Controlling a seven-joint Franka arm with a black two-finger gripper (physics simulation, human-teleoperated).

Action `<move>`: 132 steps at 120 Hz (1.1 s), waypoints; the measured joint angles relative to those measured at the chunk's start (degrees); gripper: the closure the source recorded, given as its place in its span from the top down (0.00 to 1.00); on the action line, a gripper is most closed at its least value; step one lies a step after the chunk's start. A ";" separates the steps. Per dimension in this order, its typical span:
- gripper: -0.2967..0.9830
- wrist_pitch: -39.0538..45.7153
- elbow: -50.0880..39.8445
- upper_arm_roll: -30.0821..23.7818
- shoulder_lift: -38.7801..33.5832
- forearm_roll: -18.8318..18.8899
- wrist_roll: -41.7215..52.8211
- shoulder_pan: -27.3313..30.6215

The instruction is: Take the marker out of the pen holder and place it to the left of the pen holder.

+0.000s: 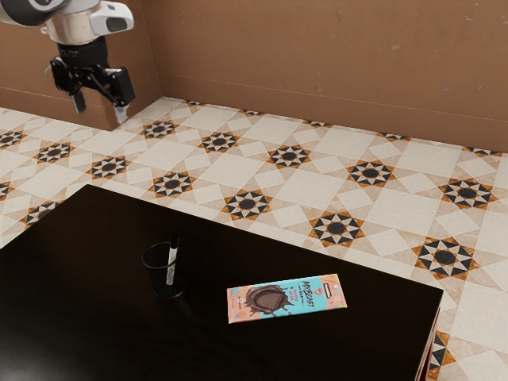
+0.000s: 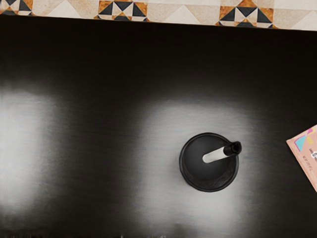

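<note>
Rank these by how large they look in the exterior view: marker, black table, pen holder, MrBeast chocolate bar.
1. Black table
2. MrBeast chocolate bar
3. Pen holder
4. Marker

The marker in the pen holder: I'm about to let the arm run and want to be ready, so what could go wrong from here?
The marker leans against the rim, so a straight-down grasp by the open gripper might slip or close off-centre.

Its cap end stands only a little above the pen holder, so the fingers could catch the rim and tip it.

The dark holder on the dark table may be hard to locate.
</note>
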 joint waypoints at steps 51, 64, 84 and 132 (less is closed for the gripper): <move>0.77 12.36 -21.06 -2.08 -0.03 -2.61 -1.52 -0.84; 0.77 18.81 -24.48 -2.24 2.52 -4.15 -1.54 -0.70; 0.77 26.16 -26.26 -2.35 6.38 -6.82 -1.54 -0.78; 0.77 33.64 -28.10 -2.19 11.69 -8.56 -1.46 -0.66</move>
